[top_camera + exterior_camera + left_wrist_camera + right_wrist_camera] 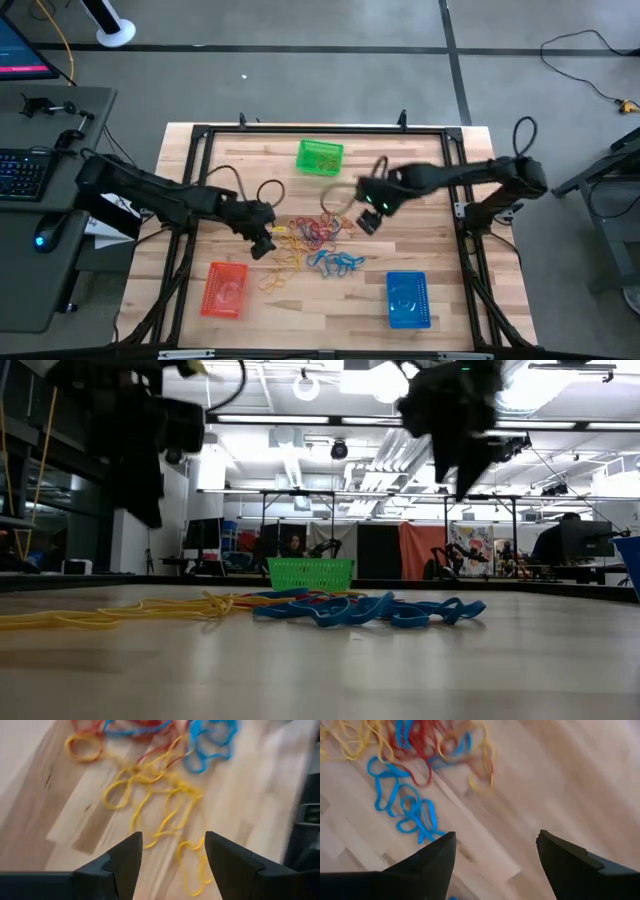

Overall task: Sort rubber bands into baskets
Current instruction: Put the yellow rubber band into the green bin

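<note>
Both claws hang open and empty over the bench: the left claw at the tangled rubber bands' left edge, the right claw just right of them. Orange basket and blue basket sit nearest, green basket farthest.

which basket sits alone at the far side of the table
The green basket. It sits beyond the rubber bands, while the orange basket and blue basket sit along the near edge.

Two dark jointed arms, black cable looped over each, small green light on right gripper, wedge-shaped black fingers
</note>
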